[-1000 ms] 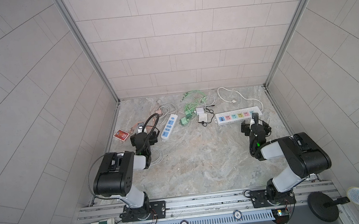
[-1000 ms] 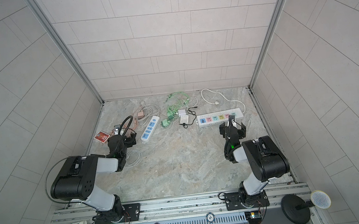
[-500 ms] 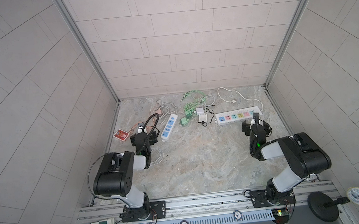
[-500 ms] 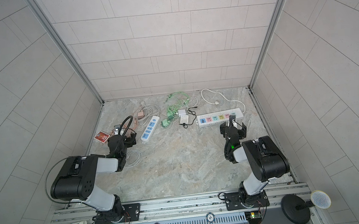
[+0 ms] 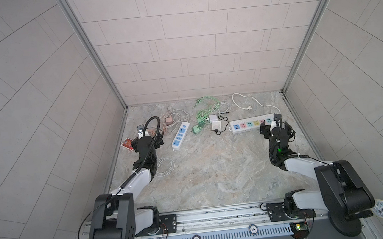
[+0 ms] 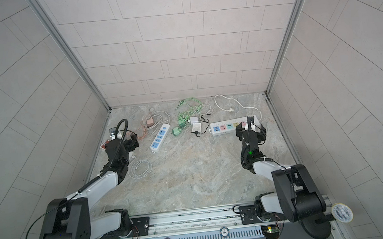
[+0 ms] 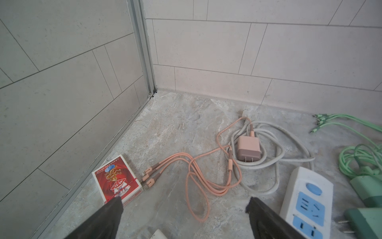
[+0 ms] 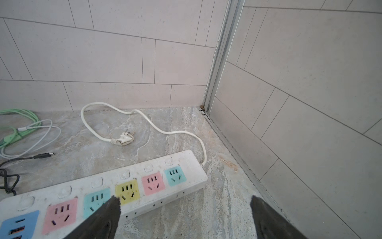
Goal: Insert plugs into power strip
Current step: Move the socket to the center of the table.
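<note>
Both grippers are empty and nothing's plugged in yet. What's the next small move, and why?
Probably ease the left gripper forward over the pink adapter and close on its body. The jaws are open and empty, the adapter lies unplugged just ahead with prongs facing the gripper, and the blue power strip sits nearby.

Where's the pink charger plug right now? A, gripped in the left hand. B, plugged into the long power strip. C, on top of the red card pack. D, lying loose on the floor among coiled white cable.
D: the pink charger plug lies unplugged, prongs bare, amid the coiled white cable, away from the open left hand.
</note>
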### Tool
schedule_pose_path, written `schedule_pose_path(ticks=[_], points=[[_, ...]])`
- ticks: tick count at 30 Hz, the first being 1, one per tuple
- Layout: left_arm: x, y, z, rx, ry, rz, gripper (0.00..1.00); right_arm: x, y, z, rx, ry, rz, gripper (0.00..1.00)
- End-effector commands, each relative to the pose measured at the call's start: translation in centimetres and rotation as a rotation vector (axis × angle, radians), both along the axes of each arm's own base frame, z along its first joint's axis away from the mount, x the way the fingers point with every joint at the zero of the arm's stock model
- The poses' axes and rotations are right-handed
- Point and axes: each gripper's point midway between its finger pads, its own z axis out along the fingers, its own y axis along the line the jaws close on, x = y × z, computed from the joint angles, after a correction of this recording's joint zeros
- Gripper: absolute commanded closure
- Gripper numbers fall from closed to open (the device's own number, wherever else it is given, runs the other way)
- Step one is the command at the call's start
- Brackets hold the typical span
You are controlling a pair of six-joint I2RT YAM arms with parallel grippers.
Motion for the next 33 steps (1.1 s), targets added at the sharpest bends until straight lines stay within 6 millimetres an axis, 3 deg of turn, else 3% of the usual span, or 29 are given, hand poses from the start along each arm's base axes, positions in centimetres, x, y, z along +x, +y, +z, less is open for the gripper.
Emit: schedule_pose_path(ticks=[1, 8, 14, 21, 26, 33], points=[[-0.4, -0.9, -0.4, -0.109, 0.12, -0.002, 0.0, -0.6, 0.2, 0.0, 0.043, 0.046, 0.001, 0.01], [-0.6, -3.6, -2.6, -0.288, 0.377, -0.041, 0.0, -0.2, 1.9, 1.8, 0.165, 0.166, 0.069, 0.01], [-1.8, -2.5, -3.2, -0.3, 0.528, 0.082, 0.0, 0.4, 3.1, 3.0, 0.242, 0.286, 0.093, 0.01], [-2.0, -4.2, -4.5, -0.37, 0.671, 0.079, 0.0, 2.6, 3.9, 1.6, 0.306, 0.469, 0.069, 0.01], [-2.3, -5.4, -5.4, -0.375, 0.72, 0.027, 0.0, 5.4, 4.5, -0.4, 0.33, 0.62, 0.042, 0.01], [-2.7, -6.7, -4.5, -0.406, 0.706, -0.04, 0.0, 9.1, 4.8, -3.6, 0.363, 0.746, 0.021, 0.01]])
